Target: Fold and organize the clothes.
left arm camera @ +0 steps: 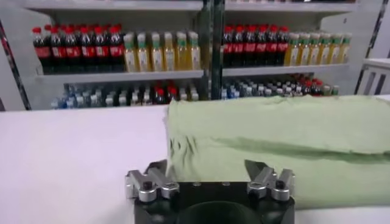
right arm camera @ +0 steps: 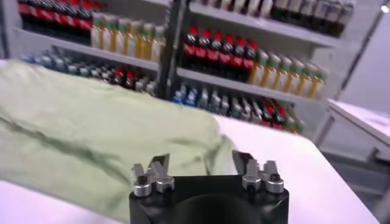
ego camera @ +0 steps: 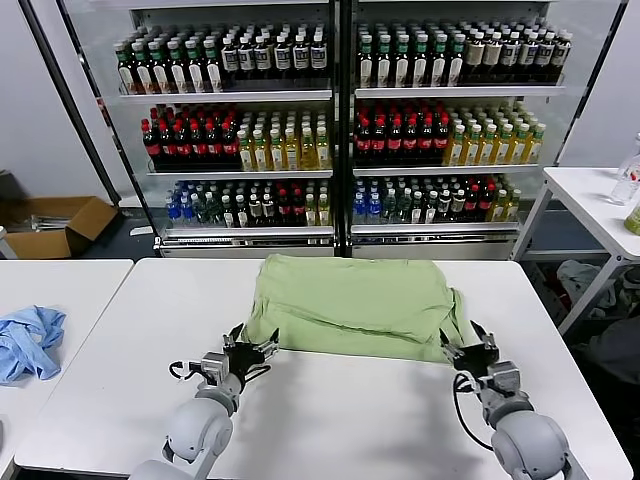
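Note:
The light green t-shirt (ego camera: 355,305) lies partly folded into a wide rectangle on the white table (ego camera: 350,420), its near edge toward me. My left gripper (ego camera: 252,350) is open at the shirt's near left corner. In the left wrist view the gripper (left arm camera: 207,171) has its jaws wide apart, with the shirt (left arm camera: 286,146) edge lying between them. My right gripper (ego camera: 468,345) is open at the shirt's near right corner. In the right wrist view the gripper (right arm camera: 201,163) is spread around the shirt (right arm camera: 91,128) corner.
A crumpled blue cloth (ego camera: 25,340) lies on the adjoining table at the left. A glass-door cooler (ego camera: 340,120) full of bottles stands behind the table. A cardboard box (ego camera: 55,225) sits on the floor at far left. Another white table (ego camera: 600,200) stands at the right.

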Controlling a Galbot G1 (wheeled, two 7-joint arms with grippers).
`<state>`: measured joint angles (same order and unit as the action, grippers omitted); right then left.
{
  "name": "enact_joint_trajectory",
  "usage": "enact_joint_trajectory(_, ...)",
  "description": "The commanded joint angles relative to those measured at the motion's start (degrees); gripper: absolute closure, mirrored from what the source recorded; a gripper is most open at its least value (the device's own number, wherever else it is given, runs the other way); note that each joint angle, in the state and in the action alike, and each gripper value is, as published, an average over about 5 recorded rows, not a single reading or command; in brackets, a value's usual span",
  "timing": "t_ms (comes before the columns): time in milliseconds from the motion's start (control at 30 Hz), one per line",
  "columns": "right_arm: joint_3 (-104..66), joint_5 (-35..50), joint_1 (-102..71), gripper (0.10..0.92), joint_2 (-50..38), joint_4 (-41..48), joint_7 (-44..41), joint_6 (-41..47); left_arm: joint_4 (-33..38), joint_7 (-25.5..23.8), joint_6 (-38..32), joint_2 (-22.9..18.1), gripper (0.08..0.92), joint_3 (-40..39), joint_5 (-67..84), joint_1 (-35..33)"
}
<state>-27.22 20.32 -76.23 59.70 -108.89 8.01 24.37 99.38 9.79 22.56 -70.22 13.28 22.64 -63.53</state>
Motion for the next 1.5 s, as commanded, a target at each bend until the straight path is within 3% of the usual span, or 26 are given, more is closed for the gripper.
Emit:
enact_joint_trajectory(33, -1.96, 5.63, -3.54, 0.236, 0.27, 0.16, 0.08, 3.09, -1.61, 1.17, 1.30, -0.14, 0.209, -0.41, 1.49, 0.70)
enact_joint_trajectory(733, 0.22, 6.94, -2.16, 0.815, -0.39, 1.18, -1.15, 0.39, -0.79, -0.14, 0.67, -0.72, 0.804, 1.18, 9.47, 0.13)
enact_joint_trajectory(867, -1.02, 6.76, -4.92, 0.909, -0.43, -1.22, -1.33, 0.06, 1.53, -0.26, 0.36, -0.45, 0.878, 1.82, 8.70, -1.94)
enact_joint_trajectory(1067, -5.13, 6.42, -12.71, 0.919, -2.31, -8.53, -2.11, -0.31, 10.76, -0.36, 0.22, -0.11, 0.891, 3.51, 5.48, -10.34)
enact_joint_trajectory(1300, -9.97, 3.37, -24.87, 0.919, -4.42, -17.75, -2.89, -1.37, 24.90, 0.06, 0.58, -1.34, 0.895, 7.13, 1.77, -26.86)
enact_joint_trajectory(1500, -11.32, -0.44, -33.53, 0.919, -3.42, -23.84, -2.45, -1.15, 32.72, 0.67, 0.64, -2.17, 0.895, 9.55, -4.30, -39.17)
